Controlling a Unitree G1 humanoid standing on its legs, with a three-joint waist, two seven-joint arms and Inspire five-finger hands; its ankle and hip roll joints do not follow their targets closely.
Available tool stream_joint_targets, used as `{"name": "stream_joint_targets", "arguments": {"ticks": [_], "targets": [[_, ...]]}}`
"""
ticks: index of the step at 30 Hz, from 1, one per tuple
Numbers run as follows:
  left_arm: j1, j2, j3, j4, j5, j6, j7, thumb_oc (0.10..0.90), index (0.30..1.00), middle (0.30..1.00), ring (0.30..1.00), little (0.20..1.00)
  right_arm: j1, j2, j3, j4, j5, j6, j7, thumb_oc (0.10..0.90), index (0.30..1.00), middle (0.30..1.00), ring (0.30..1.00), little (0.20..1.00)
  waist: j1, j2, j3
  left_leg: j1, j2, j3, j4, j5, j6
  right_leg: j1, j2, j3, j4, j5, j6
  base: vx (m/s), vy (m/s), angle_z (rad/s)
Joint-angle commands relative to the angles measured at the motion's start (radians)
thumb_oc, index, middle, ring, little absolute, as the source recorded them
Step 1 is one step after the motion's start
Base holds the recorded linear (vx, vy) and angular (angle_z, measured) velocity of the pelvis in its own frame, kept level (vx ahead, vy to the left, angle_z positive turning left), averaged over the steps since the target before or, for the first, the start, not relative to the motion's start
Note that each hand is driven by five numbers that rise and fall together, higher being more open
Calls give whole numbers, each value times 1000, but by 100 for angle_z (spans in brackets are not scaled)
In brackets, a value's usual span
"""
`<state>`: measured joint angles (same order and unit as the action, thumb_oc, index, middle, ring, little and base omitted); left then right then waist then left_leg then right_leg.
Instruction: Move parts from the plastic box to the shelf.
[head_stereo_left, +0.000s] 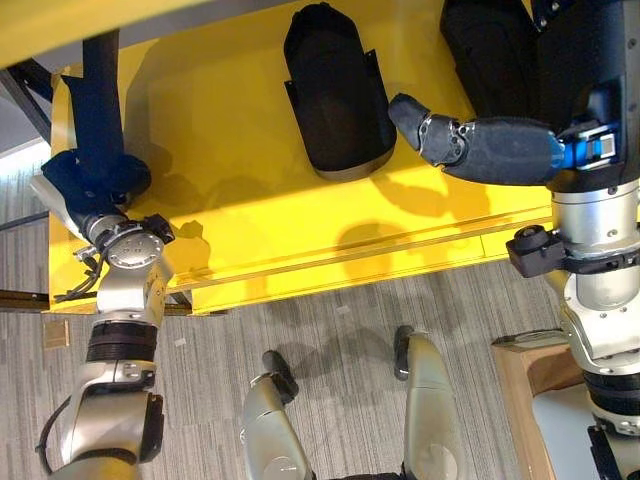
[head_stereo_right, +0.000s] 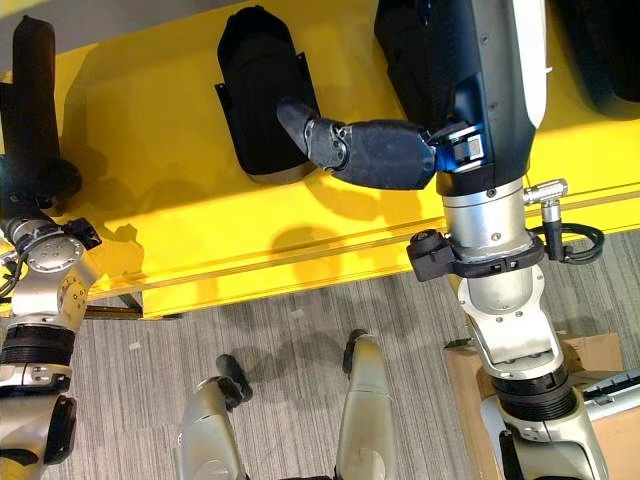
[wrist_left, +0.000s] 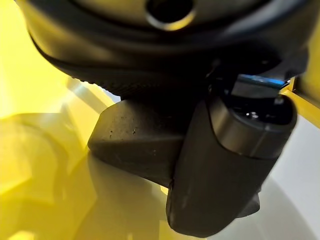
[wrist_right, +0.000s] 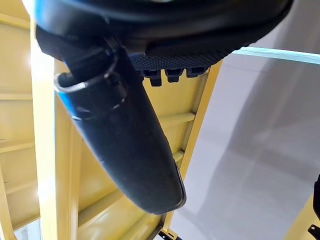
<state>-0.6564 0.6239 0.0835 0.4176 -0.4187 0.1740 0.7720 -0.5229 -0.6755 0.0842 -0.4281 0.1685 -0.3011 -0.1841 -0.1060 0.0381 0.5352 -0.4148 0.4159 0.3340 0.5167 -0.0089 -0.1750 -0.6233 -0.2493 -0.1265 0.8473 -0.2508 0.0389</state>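
A humanoid robot stands at a yellow shelf (head_stereo_left: 250, 215), both arms reaching over its flat top.

The right hand (head_stereo_left: 500, 148) hangs above the shelf with its thumb (head_stereo_left: 405, 115) pointing toward a black part (head_stereo_left: 335, 95) that lies on the yellow surface. The thumb's tip sits just beside that part's near edge; whether the two touch cannot be told. In the right wrist view the thumb (wrist_right: 125, 145) stretches out straight over the shelf's yellow frame with nothing against it. The fingers of this hand are fully spread, and nothing can be seen in its grasp.

Beyond the right hand, another black part (head_stereo_left: 490, 45) lies further back on the shelf, largely covered by the robot's arm.

The left hand (head_stereo_left: 85, 180) is down at the shelf's left end, wrapped about the near end of a long dark part (head_stereo_left: 95, 100) that stretches away from it. The left wrist view shows the thumb (wrist_left: 220, 165) pressed against a dark, angular piece (wrist_left: 135, 145) held in the hand; this is taken to be the same part. How tightly the fingers close on it cannot be told.

Close beside the right arm, near the robot's feet, stands a wooden-edged box (head_stereo_left: 530, 400) on the grey striped floor (head_stereo_left: 330, 330).
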Motion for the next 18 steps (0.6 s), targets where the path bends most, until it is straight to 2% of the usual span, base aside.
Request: {"name": "stream_joint_targets", "arguments": {"ticks": [1, 9, 18], "targets": [[-15, 20, -10, -76, -85, -10, -44, 400, 300, 300, 300, 300, -140, 47, -38, -107, -10, -82, -58, 900, 1000, 1000, 1000, 1000, -22, -21, -15, 13, -32, 41, -7, -67, 52, 96, -28, -60, -20, -75, 46, -69, -52, 5], [30, -9, 9, -166, -108, 2, -18, 400, 300, 300, 300, 300, -142, 68, -15, -107, -73, -66, -101, 900, 1000, 1000, 1000, 1000, -3, -13, -15, 19, -47, 34, -12, -68, 56, 114, -29, -74, -36, -74, 45, 1, -39, 2], [43, -6, 9, -225, -105, 77, -33, 400, 300, 300, 300, 300, -131, 69, -16, -114, -78, -60, -111, 900, 1000, 1000, 1000, 1000, 7, -6, -15, 29, -54, 32, -22, -72, 57, 129, -37, -86, -47, -73, 48, 4, -7, 3]]}}
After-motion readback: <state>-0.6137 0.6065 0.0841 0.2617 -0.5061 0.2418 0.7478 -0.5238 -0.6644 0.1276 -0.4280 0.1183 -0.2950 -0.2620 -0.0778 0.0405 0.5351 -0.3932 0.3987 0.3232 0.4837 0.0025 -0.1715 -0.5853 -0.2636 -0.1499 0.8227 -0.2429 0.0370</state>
